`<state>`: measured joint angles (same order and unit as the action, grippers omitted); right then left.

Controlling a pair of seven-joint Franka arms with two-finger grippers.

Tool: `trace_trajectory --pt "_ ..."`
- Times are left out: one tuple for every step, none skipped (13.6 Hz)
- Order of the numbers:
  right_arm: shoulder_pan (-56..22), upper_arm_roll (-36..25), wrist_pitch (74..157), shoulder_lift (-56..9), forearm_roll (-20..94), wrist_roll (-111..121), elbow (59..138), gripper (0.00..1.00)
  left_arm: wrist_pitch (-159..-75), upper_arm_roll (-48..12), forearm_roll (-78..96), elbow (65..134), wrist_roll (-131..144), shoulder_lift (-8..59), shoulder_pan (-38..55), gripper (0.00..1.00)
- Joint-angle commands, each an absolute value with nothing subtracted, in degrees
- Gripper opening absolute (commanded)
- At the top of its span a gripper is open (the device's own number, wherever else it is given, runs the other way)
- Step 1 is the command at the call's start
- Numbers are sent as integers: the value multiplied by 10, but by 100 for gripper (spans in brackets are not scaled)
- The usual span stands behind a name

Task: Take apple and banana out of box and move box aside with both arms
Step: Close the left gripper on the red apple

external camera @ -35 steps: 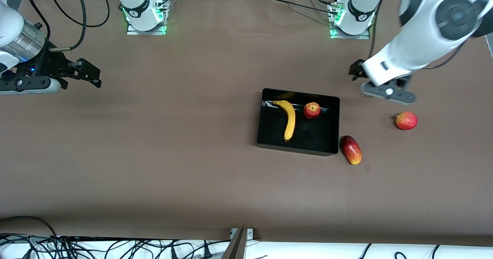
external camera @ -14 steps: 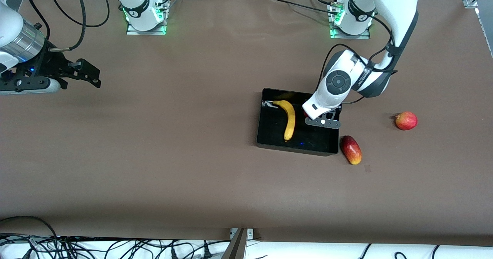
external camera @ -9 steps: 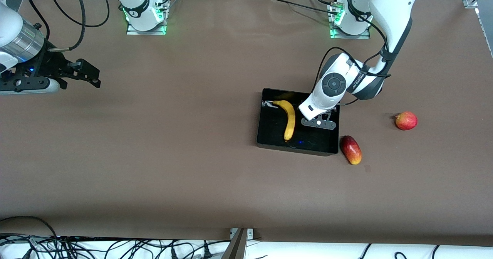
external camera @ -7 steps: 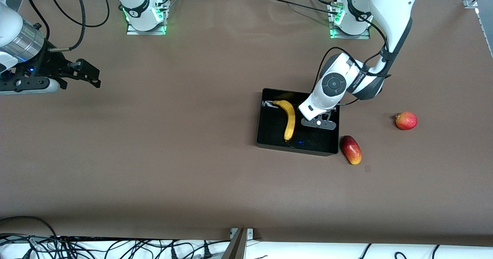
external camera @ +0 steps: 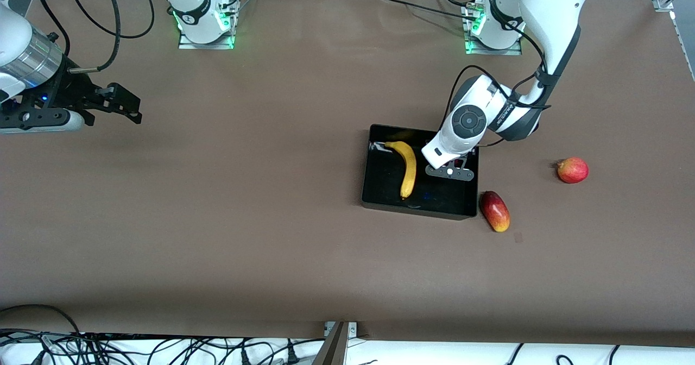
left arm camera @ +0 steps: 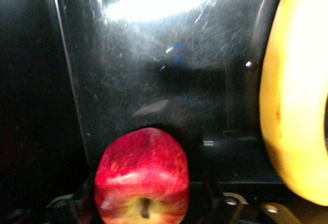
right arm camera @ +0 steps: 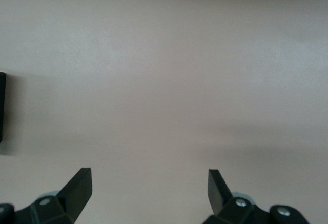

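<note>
The black tray (external camera: 419, 209) lies on the brown table toward the left arm's end. The yellow banana (external camera: 408, 168) lies in it; it also shows in the left wrist view (left arm camera: 292, 106). The red apple (left arm camera: 141, 175) sits in the tray beside the banana, by a wall, mostly hidden under the left arm in the front view. My left gripper (external camera: 450, 165) is down in the tray, open, its fingers on either side of the apple (left arm camera: 146, 203). My right gripper (external camera: 126, 109) waits open and empty over bare table at the right arm's end (right arm camera: 148, 183).
An oblong red-yellow mango (external camera: 494, 211) lies just outside the tray's corner nearest the front camera. Another round red fruit (external camera: 572, 170) lies farther toward the left arm's end. Cables run along the table's edge nearest the front camera.
The left arm swung in from above the table beside the tray and lowered its gripper into the tray over the apple. In the last half second it barely shifted. The right arm has not moved.
</note>
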<state>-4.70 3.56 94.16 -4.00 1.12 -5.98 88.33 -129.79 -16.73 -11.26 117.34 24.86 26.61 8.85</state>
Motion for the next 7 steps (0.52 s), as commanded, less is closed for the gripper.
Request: trace_trajectory --pt "-47 36 939 -44 3 -58 874 100 -1247 -166 -128 1154 262 251 93 11" --pt "-46 36 939 -44 4 -58 874 100 -1232 -167 -127 1142 264 250 93 10" --pt "-46 36 939 -44 4 -58 874 100 -1218 -167 -124 1125 265 247 93 10" --pt "-46 36 939 -44 4 -59 874 100 -1193 -175 -120 1106 265 243 93 11" --pt "-46 36 939 -44 4 -58 874 100 -1160 -179 -119 1077 265 240 93 12" --pt "-46 36 939 -44 4 -58 874 100 -1123 -180 -119 1049 265 237 92 14" --pt "-46 36 939 -44 4 -58 874 100 -1082 -179 -119 1022 262 233 91 15"
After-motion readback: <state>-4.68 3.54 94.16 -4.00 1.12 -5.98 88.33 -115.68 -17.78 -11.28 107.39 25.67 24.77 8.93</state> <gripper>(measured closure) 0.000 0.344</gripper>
